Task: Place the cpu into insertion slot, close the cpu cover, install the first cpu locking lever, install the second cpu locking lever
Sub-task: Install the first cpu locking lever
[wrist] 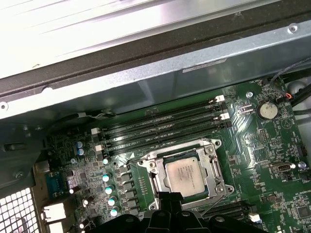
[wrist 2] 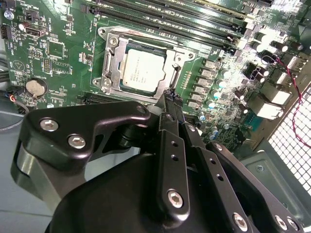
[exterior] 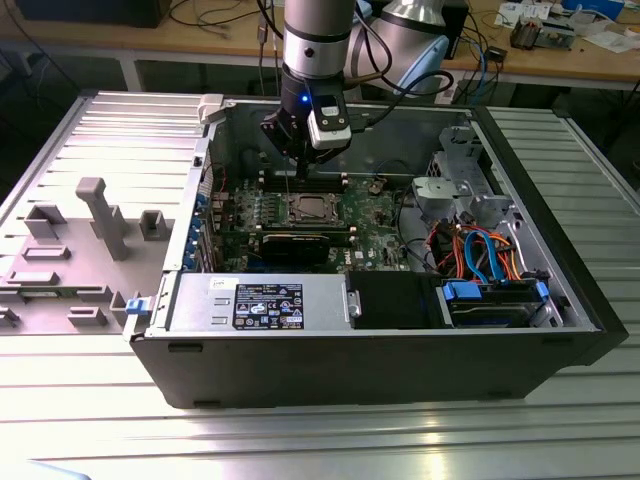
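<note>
Grey surface [exterior: 320,440]: ribbed metal that carries an open computer case [exterior: 380,365].
Fixtures [exterior: 100,215]: pale grey moulded blocks and posts at the exterior view's left, apart from the case.
Power supply [exterior: 260,303]: silver box with a dark label, along the case wall nearest the exterior camera.
Arm [exterior: 315,40]: silver and black, reaching down into the case over the board.
Claw [wrist 2: 170,94]: black, fingers pressed together at the tips with nothing between them. It hangs just over one corner of the socket, and I cannot tell whether it touches.
Circuit board [exterior: 375,225]: green, lying flat on the case floor.
Memory slots [wrist: 160,127]: long black rows between the socket and the case wall.
Insertion slot [wrist: 212,145]: silver-rimmed square set in the board, directly below the claw.
Cpu [wrist 2: 141,70]: dull silver square seated flat in the insertion slot.
Cpu cover [wrist 2: 146,43]: thin silver frame lying down flat around the cpu, whose top shows through the cut-out.
Cables [exterior: 480,245]: orange and blue bundle toward the exterior view's right.
Drive bay [exterior: 490,295]: blue-tabbed unit in the case's right corner.
</note>
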You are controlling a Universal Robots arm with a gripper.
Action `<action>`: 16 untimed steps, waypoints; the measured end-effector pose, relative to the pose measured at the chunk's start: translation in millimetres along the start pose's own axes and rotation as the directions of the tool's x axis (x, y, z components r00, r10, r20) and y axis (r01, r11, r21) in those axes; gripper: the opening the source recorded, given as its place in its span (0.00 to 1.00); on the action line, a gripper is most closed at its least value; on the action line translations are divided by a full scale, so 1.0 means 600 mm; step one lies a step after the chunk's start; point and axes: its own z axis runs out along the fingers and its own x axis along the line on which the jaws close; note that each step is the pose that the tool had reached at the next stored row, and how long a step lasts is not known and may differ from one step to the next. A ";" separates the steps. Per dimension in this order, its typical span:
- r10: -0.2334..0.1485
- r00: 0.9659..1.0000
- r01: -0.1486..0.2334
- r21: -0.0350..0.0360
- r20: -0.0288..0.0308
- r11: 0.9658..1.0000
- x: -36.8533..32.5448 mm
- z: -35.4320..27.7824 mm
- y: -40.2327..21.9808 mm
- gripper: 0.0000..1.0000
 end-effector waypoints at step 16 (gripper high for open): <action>-0.105 0.992 0.106 -0.012 0.070 0.994 0.025 0.007 -0.007 0.11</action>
